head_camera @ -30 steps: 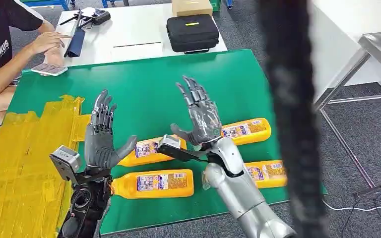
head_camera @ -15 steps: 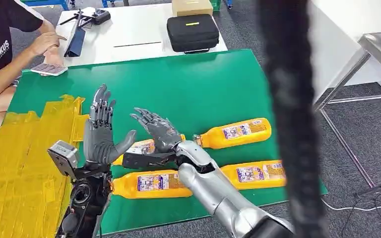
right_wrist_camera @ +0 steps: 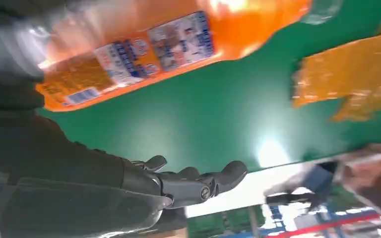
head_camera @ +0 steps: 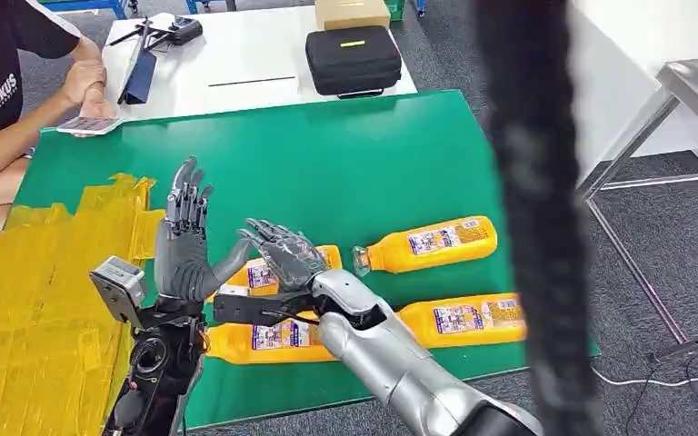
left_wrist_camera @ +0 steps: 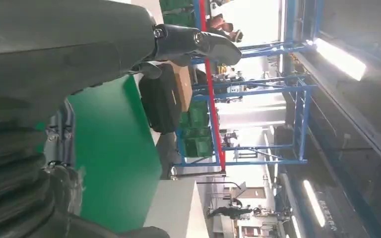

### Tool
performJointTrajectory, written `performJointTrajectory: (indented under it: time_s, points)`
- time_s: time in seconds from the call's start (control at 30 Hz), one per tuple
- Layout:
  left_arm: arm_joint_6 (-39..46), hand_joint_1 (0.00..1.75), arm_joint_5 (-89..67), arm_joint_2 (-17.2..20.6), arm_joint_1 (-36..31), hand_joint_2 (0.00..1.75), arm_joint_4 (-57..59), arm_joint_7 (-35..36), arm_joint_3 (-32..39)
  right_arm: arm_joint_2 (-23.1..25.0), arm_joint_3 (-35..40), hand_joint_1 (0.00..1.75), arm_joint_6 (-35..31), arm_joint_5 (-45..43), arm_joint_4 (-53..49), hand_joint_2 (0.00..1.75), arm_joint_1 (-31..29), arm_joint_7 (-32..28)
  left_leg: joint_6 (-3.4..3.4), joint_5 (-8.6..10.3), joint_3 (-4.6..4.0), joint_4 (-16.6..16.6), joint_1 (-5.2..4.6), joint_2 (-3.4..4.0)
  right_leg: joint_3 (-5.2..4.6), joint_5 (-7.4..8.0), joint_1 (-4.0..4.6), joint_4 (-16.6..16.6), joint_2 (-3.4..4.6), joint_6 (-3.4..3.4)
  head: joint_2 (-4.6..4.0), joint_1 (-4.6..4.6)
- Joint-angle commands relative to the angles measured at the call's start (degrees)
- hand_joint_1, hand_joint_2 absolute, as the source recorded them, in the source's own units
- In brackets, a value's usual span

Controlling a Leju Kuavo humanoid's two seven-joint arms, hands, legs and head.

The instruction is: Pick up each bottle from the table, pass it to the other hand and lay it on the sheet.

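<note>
Reaching across the green table (head_camera: 373, 154), the right hand (head_camera: 284, 256) hovers with its fingers spread and nothing in them, palm down above the orange juice bottle (head_camera: 273, 271) that lies nearest the left hand (head_camera: 182, 245); whether the fingers already touch that bottle I cannot tell. The left hand stands upright beside it, fingers apart and thumb out, released and holding nothing. Three more orange bottles lie on their sides on the green: one in front of the first (head_camera: 268, 338), partly behind the right forearm, one further right with its clear cap end pointing left (head_camera: 427, 242), and one near the table's front edge (head_camera: 462, 319). The yellow sheet (head_camera: 36, 300) covers the table's left part, just beside the left hand, with no bottle on it yet. In the right wrist view the nearest bottle (right_wrist_camera: 144, 47) sits close by the palm, its label facing up. These look like full plastic bottles, so probably fairly heavy, smooth and inclined to roll; the body should give slightly under pressure. The sensible hold seems to be around the labelled middle, leaving an end free for the left hand to take at the pass. A person (head_camera: 0, 91) sits at the table's far left corner.
</note>
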Motion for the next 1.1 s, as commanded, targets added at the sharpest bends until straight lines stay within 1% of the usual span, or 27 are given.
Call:
performJointTrajectory:
  time_s: [0.03,0.07,0.1,0.13,0.2,0.27,0.3,0.33,0.4,0.43,0.47,0.5,0.57,0.6,0.63,0.67,0.7,0.73,0.8,0.83,0.9,0.93,1.0,1.03,1.1]
  points:
    - [-0.35,0.0,-0.18,-0.07,-2.01,1.75,4.37,0.96,0.26,-2.91,0.22,0.0,-2.03,2.22,7.19,1.75,-4.37,3.59,-0.13,-0.1,0.3,-0.01,0.04,-0.05,0.34,-0.12,0.05,-0.04,-0.14,-0.01,0.0,0.02]
    - [-0.45,0.0,-0.1,-0.14,-2.3,1.75,4.47,1.12,0.19,-2.8,-0.29,0.0,-2.87,3.19,9.36,1.75,-5.17,4.63,-0.19,-0.2,0.48,0.04,0.08,-0.03,0.54,-0.21,0.09,-0.02,-0.17,-0.01,0.0,0.0]
    - [-0.47,0.0,-0.09,-0.13,-2.37,1.75,4.48,1.14,0.09,-2.67,-0.59,0.0,-3.21,3.52,10.46,1.75,-5.48,4.96,-0.15,-0.12,0.33,0.01,0.04,-0.02,0.37,-0.13,0.05,-0.02,-0.13,0.0,0.0,0.02]
    - [-0.49,0.0,-0.07,-0.1,-2.4,1.75,4.46,1.16,0.01,-2.57,-0.87,0.0,-3.61,3.61,11.23,1.75,-5.68,4.61,-0.19,-0.18,0.43,0.04,0.06,0.0,0.48,-0.18,0.08,-0.01,-0.13,-0.01,0.0,0.02]
    - [-0.52,0.0,0.1,-0.01,-2.32,1.75,4.3,1.36,-0.01,-2.21,-1.59,0.0,-3.68,3.62,13.05,1.75,-6.19,4.43,-0.14,-0.1,0.31,-0.01,0.04,-0.06,0.35,-0.12,0.05,-0.03,-0.17,-0.01,0.0,0.0]
    - [-0.5,0.0,0.28,0.04,-2.21,1.75,4.28,1.58,0.15,-1.91,-1.89,0.0,-3.94,4.03,13.97,1.75,-6.51,4.62,-0.17,-0.14,0.37,0.02,0.05,-0.03,0.41,-0.15,0.06,-0.02,-0.14,-0.01,0.0,0.02]
    - [-0.46,0.0,0.43,0.09,-2.21,1.75,4.32,1.72,0.22,-1.68,-2.1,0.0,-3.74,4.25,14.36,1.75,-6.68,4.93,-0.1,-0.05,0.19,-0.03,0.0,-0.02,0.21,-0.06,0.01,-0.03,-0.1,0.0,0.0,0.02]
    - [-0.43,0.0,0.49,0.13,-2.16,1.75,4.31,1.74,0.29,-1.49,-2.35,0.0,-3.51,4.19,14.65,1.75,-6.79,5.01,-0.19,-0.18,0.41,0.03,0.06,0.0,0.45,-0.18,0.07,-0.01,-0.12,-0.02,0.0,0.0]
    - [-0.41,0.0,0.62,0.29,-2.12,1.75,4.25,1.76,0.37,-1.22,-2.87,0.0,-2.86,4.08,15.6,1.75,-7.23,5.32,-0.11,-0.08,0.21,-0.01,0.01,0.0,0.23,-0.09,0.02,-0.01,-0.09,-0.01,0.0,0.0]
    - [-0.41,0.0,0.62,0.29,-2.12,1.75,4.25,1.76,0.37,-1.22,-2.87,0.0,-2.86,4.08,15.6,1.75,-7.23,5.32,-0.17,-0.16,0.35,0.03,0.04,0.02,0.37,-0.16,0.05,0.01,-0.11,-0.01,0.0,0.0]
    - [-0.4,0.0,0.62,0.32,-2.11,1.75,4.27,1.76,0.44,-1.18,-2.98,0.0,-2.96,4.16,15.95,1.75,-7.4,5.28,-0.13,-0.1,0.26,0.0,0.03,0.03,0.27,-0.1,0.04,-0.02,-0.08,-0.01,0.0,0.0]
    - [-0.41,0.0,0.73,0.36,-2.12,1.75,4.33,1.81,0.45,-1.12,-3.15,0.0,-2.61,4.16,16.66,1.75,-7.64,5.39,-0.2,-0.23,0.45,0.06,0.07,0.04,0.49,-0.22,0.08,0.02,-0.11,-0.02,0.0,0.02]
    - [-0.42,0.0,0.75,0.39,-2.16,1.75,4.5,1.81,0.43,-0.89,-3.66,0.0,-2.7,4.27,17.93,1.75,-8.03,5.34,-0.13,-0.12,0.28,0.01,0.03,0.04,0.3,-0.11,0.04,-0.01,-0.07,-0.01,0.0,0.0]
    - [-0.43,0.0,0.77,0.34,-2.2,1.75,4.58,1.81,0.41,-0.85,-3.87,0.0,-2.19,4.21,18.63,1.75,-8.23,5.29,-0.2,-0.22,0.45,0.07,0.08,0.08,0.49,-0.2,0.09,0.01,-0.08,-0.02,0.0,0.0]
    - [-0.45,0.0,0.83,0.27,-2.34,1.75,4.74,1.82,0.33,-0.7,-4.24,0.0,-1.48,4.17,19.63,1.75,-8.51,5.48,-0.14,-0.11,0.29,0.0,0.02,0.02,0.31,-0.11,0.03,-0.01,-0.1,-0.01,0.0,0.02]
    - [-0.45,0.0,0.85,0.22,-2.42,1.75,4.83,1.82,0.23,-0.67,-4.38,0.0,-1.66,4.26,19.99,1.75,-8.59,5.45,-0.21,-0.22,0.47,0.07,0.07,0.06,0.51,-0.21,0.08,0.03,-0.1,-0.02,0.0,0.02]
    - [-0.49,0.0,0.97,0.13,-2.63,1.75,5.02,1.84,0.19,-0.55,-4.5,0.0,-0.94,4.42,21.02,1.75,-8.93,5.84,-0.14,-0.1,0.27,0.01,0.03,0.0,0.3,-0.11,0.04,-0.01,-0.11,-0.01,0.0,0.0]
    - [-0.5,0.0,0.98,0.07,-2.71,1.75,5.05,1.84,0.13,-0.56,-4.59,0.0,-0.75,4.39,21.29,1.75,-9.01,5.89,-0.21,-0.2,0.45,0.06,0.07,0.03,0.48,-0.2,0.08,0.01,-0.12,-0.02,0.0,0.02]
    - [-0.55,0.0,1.14,-0.09,-2.97,1.75,5.0,1.93,-0.01,-0.41,-5.11,0.0,-0.39,4.37,22.62,1.75,-9.44,6.18,-0.1,-0.05,0.16,0.0,0.01,-0.02,0.19,-0.07,0.02,-0.01,-0.1,0.0,0.0,0.02]
    - [-0.6,0.0,1.24,-0.15,-3.01,1.75,4.97,2.01,-0.03,-0.42,-5.32,0.0,-0.28,4.3,22.92,1.75,-9.52,6.4,-0.18,-0.16,0.35,0.05,0.05,0.01,0.38,-0.17,0.06,0.03,-0.12,-0.01,0.0,0.0]
    - [-0.67,0.0,1.38,-0.19,-3.05,1.75,4.82,2.16,-0.2,-0.43,-5.73,0.0,-0.27,4.39,23.93,1.75,-9.82,6.71,-0.09,-0.03,0.13,-0.01,0.0,-0.03,0.15,-0.05,0.01,-0.01,-0.11,0.0,0.0,0.02]
    - [-0.68,0.0,1.39,-0.19,-3.04,1.75,4.81,2.18,-0.28,-0.41,-5.87,0.0,-0.44,4.49,24.27,1.75,-9.92,6.59,-0.18,-0.17,0.35,0.06,0.05,-0.02,0.39,-0.18,0.06,0.03,-0.15,-0.01,0.0,0.0]
    - [-0.68,0.0,1.4,-0.21,-3.04,1.75,4.84,2.18,-0.32,-0.39,-6.14,0.0,-0.23,4.42,24.68,1.75,-10.01,6.91,-0.1,-0.05,0.16,0.0,0.02,-0.03,0.19,-0.07,0.03,-0.02,-0.11,0.0,0.0,0.0]
    - [-0.68,0.0,1.4,-0.23,-2.98,1.75,4.84,2.18,-0.38,-0.43,-6.24,0.0,0.13,4.52,25.25,1.75,-10.13,7.23,-0.16,-0.16,0.32,0.06,0.05,-0.02,0.37,-0.17,0.07,0.02,-0.14,-0.01,0.0,0.02]
    - [-0.67,0.0,1.34,-0.41,-2.31,1.75,4.0,2.2,-0.5,-0.41,-6.33,0.0,-0.01,4.96,26.2,1.75,-10.29,7.82,-0.1,-0.05,0.16,-0.01,0.0,-0.03,0.19,-0.07,0.01,-0.01,-0.11,0.0,0.0,0.0]
